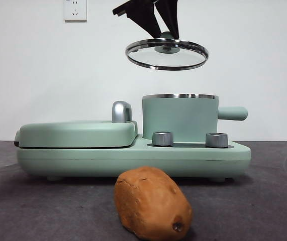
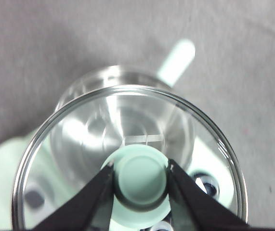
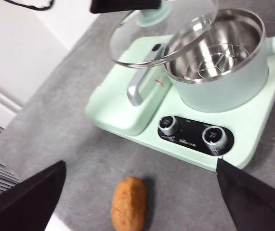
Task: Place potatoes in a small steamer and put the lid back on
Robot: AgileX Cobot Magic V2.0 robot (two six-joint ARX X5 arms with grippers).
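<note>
My left gripper [image 1: 166, 36] is shut on the mint knob [image 2: 141, 179] of the clear glass lid [image 1: 166, 54] and holds it in the air above the small steamer [image 1: 179, 118]. The steamer is a mint-green pot with a steel rim, uncovered, with a bare steel inside [image 3: 214, 50]. The orange-brown potato [image 1: 152, 204] lies on the grey table in front of the appliance; it also shows in the right wrist view [image 3: 128, 209]. My right gripper [image 3: 139, 192] is open and high above the table, over the potato. The lid also shows there [image 3: 163, 33].
The steamer stands on a mint-green cooker base [image 1: 193, 158] with two steel dials [image 1: 163, 138] [image 1: 216, 140]. A flat griddle cover [image 1: 78, 133] with a chrome handle [image 1: 121, 111] lies beside the pot. The table's edge [image 3: 55, 62] runs past the griddle side.
</note>
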